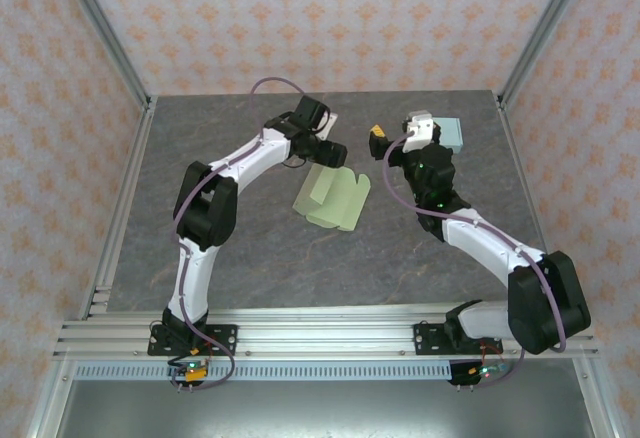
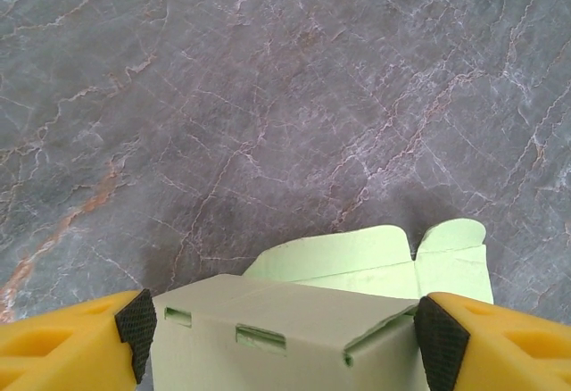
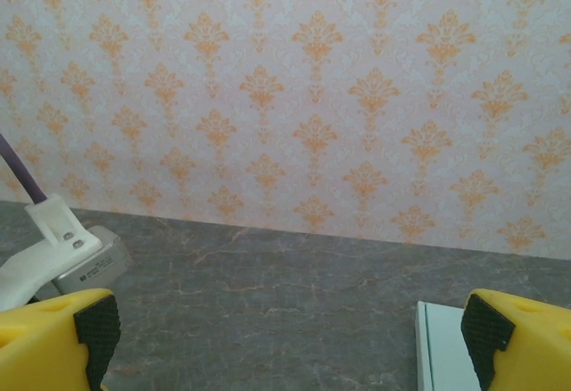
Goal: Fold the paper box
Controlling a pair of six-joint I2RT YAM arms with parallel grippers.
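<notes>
Left wrist: my left gripper (image 2: 285, 342) flanks the paper box (image 2: 268, 320); whether it grips, I cannot tell. My right gripper (image 3: 285, 328) stands spread, empty.

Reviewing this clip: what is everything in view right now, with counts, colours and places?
paper box: one, light green, partly folded, centre of table
flat item: one, pale blue-green, far right of table, beside the right wrist
table: one, grey marble pattern
walls: cream with orange motif, behind and at the sides
frame rails: silver, near edge
arms: two, white and black
left gripper: yellow fingers, black pads either side of the box, grip unclear
right gripper: yellow fingers, open, nothing between them, raised near the far right
</notes>
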